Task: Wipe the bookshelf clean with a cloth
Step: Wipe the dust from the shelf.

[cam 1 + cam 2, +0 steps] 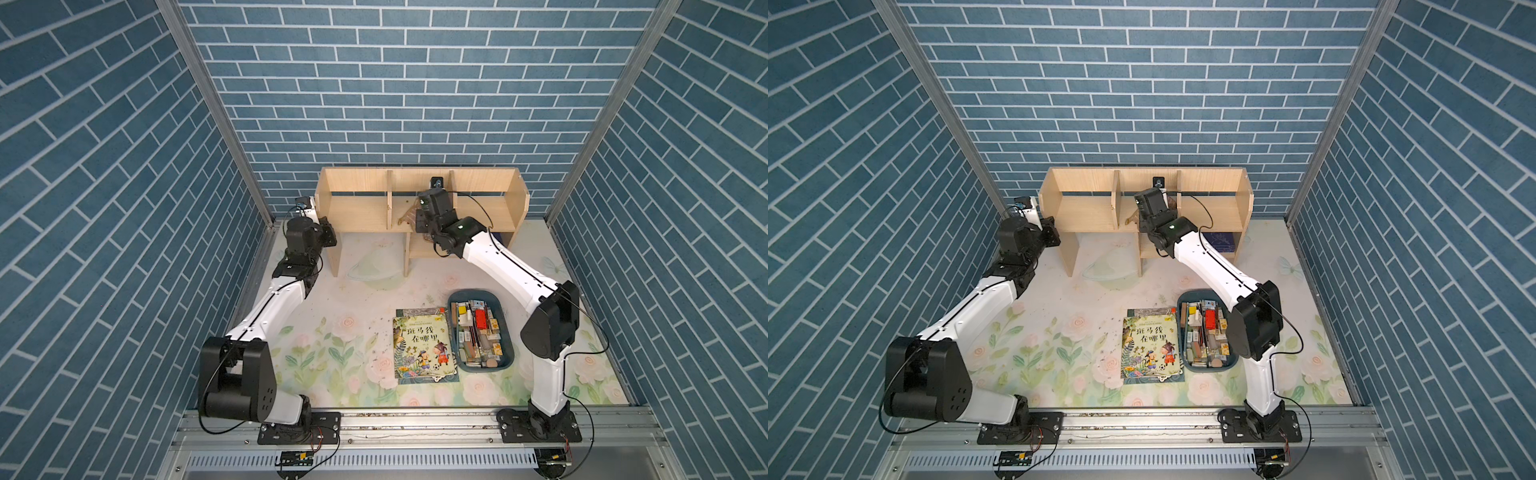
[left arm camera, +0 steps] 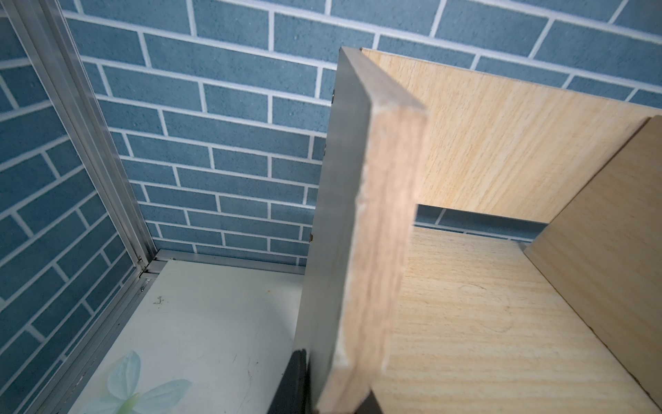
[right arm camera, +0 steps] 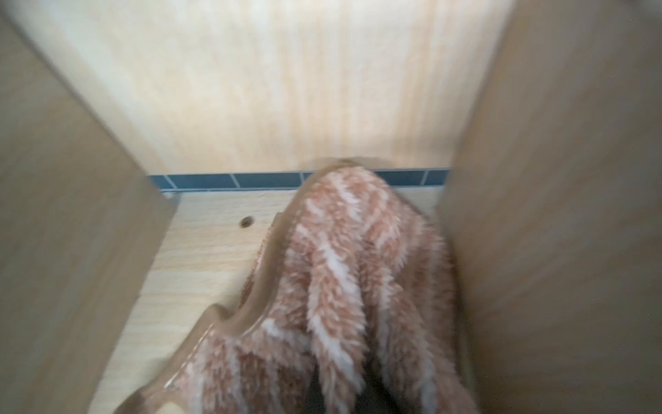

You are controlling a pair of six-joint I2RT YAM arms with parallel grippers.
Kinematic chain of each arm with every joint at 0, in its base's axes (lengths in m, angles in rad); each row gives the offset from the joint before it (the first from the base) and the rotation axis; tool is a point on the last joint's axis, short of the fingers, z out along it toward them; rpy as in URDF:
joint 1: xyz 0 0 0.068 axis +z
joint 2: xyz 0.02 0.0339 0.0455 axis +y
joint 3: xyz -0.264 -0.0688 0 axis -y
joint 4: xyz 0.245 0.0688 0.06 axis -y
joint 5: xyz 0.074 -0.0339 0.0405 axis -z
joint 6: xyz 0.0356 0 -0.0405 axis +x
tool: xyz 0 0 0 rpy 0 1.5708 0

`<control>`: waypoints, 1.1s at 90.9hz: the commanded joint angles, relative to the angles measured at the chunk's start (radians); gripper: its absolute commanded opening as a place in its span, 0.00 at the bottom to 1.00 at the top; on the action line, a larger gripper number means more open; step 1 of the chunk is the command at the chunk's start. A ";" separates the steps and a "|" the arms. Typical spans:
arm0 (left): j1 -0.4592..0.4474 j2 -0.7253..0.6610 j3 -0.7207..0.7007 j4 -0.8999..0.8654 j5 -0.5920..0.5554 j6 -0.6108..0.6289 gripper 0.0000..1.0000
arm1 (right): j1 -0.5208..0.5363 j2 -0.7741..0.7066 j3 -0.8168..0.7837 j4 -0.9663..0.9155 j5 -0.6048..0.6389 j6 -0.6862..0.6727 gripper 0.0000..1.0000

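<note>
We see the bookshelf (image 1: 422, 199) standing at the back of the floral mat (image 1: 332, 332), against the blue brick wall. The left gripper (image 1: 327, 235) is clamped on the shelf's left end panel. In the left wrist view its dark fingers (image 2: 294, 380) sit on either side of the board's edge.

The right arm reaches into the middle compartment. There the right gripper (image 3: 361, 394) is closed on the cloth (image 3: 351, 286), though the fabric hides most of its fingers. The striped brown-pink and cream cloth is bunched on the compartment floor and pressed against one divider. In both top views a corner of it shows beside the wrist, near the shelf's front edge. We also see a small dark spot (image 3: 246, 222) on the board just beside the cloth.

On the mat in front lie a picture book (image 1: 424, 343) and, just beside it, a blue tray (image 1: 509, 332) full of small items. A dark blue book (image 1: 1219, 241) rests on the small lower shelf.
</note>
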 commanded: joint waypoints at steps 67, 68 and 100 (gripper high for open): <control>-0.049 0.004 0.003 -0.016 0.177 -0.092 0.00 | 0.039 -0.052 -0.109 0.087 -0.042 -0.065 0.00; -0.049 0.005 0.003 -0.016 0.179 -0.092 0.00 | 0.036 -0.053 -0.106 0.079 -0.029 -0.064 0.00; -0.048 0.000 0.008 -0.026 0.173 -0.089 0.01 | -0.025 0.033 0.058 0.020 -0.079 -0.023 0.00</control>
